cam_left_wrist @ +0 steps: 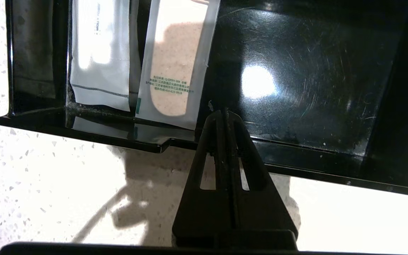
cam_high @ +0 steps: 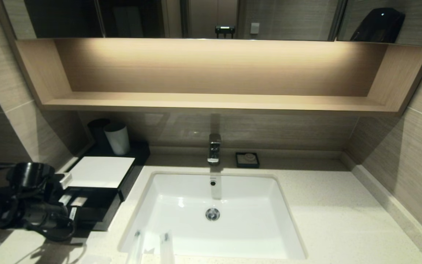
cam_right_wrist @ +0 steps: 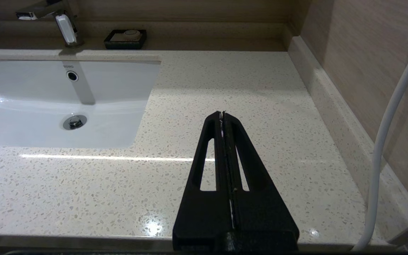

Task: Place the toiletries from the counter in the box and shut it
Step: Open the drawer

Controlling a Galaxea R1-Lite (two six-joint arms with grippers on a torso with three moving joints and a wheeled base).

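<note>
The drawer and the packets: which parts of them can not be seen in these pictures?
- Drawer, left wrist view: its back is cut off by the picture edge; in the head view the left arm covers part of it.
- Two packets in the drawer: their far ends are cut off; the print is too small to read.
- Two long packets at the basin's near rim, head view: cut off by the picture edge.
- Left gripper, shut at the drawer's front wall: contact unclear.

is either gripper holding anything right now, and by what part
Nothing is held. The left gripper is shut and empty at the front lip of the open drawer; the right gripper is shut and empty above the counter.
</note>
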